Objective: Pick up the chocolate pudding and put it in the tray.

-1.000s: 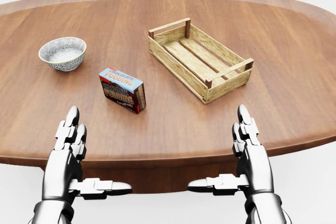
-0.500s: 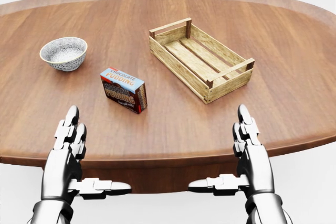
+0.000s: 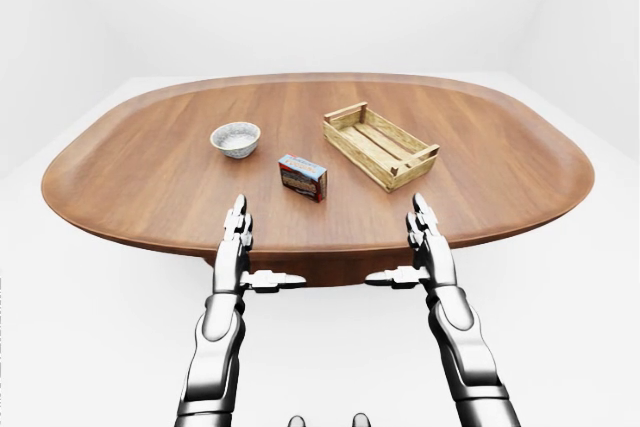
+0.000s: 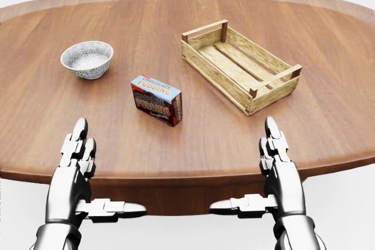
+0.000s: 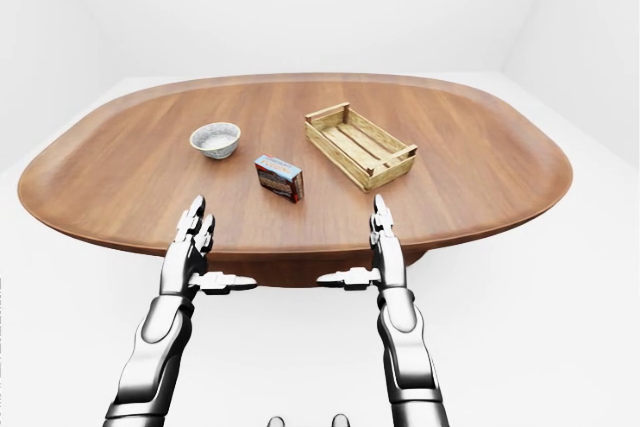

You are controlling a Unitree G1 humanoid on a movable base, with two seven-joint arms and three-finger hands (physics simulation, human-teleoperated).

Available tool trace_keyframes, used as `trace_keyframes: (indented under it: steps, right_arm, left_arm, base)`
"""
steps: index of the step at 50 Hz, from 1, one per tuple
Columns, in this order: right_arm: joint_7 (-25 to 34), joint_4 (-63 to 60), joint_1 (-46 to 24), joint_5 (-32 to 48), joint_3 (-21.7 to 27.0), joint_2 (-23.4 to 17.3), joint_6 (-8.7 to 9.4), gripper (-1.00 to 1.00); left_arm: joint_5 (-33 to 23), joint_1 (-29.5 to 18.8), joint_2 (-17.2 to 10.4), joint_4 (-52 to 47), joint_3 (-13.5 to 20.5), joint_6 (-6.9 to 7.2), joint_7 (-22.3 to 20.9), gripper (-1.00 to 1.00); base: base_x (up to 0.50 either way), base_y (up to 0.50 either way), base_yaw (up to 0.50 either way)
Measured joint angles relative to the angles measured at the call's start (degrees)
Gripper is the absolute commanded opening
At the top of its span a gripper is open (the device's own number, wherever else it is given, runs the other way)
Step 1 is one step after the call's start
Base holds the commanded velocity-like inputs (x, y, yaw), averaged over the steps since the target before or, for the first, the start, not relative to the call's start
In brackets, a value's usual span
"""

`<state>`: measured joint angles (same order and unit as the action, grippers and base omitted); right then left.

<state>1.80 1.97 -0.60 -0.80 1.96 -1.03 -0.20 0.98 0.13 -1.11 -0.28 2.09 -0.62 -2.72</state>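
Against the earlier head-view pictures, the whole scene has slid toward the right of the frame — pudding box, bowl and crate all by the same amount — while the two hands sit at the same spots at the bottom. That marks a move of the camera with the base, not of the things themselves (their spacing to one another is unchanged).

The chocolate pudding box (image 4: pixel 156 108) now stands on the oval wooden table (image 4: pixel 117 21) a little left of the head view's centre, upright on its long edge and turned at a slant, its blue-and-white lid facing up. It lies above and between the two hands, nearer the left hand (image 4: pixel 76 155) than the right hand (image 4: pixel 276 155), and well apart from both — nothing touches it.

Both hands hover at the table's near rim in the lower part of the frame. Each is spread wide: fingers pointing up the frame, thumb stretched inward toward the other hand, palms empty and grasping nothing.

The wooden slatted tray (image 4: pixel 240 66) sits in the upper right of the head view, set diagonally, to the right of the box and apart from it. Its floor holds nothing. The patterned ceramic bowl (image 4: pixel 87 60) rests in the upper left, above the left hand and up-left of the box.
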Motion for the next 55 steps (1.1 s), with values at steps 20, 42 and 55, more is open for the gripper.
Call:
trace_keyframes:
  steps: [20,42,55]
  right_arm:
    - [0.0,-0.53,0.07,0.08,-0.09,0.04,0.54,1.0]
    - [-0.05,-0.66,0.18,-0.17,0.02,0.08,0.4,1.0]
    - [-0.99,-1.58,0.52,0.52,0.2,0.01,-1.28,1.0]
  left_arm:
    - [-0.1,0.03,-0.02,0.19,0.03,-0.25,-0.14,1.0]
    - [-0.15,0.05,-0.02,0.21,0.01,-0.31,-0.15,1.0]
    - [-0.17,0.06,0.0,0.19,-0.02,-0.29,-0.17,1.0]
  base:
    - [0.0,0.17,0.0]
    - [0.0,0.08,0.0]
    - [0.0,0.0,0.0]
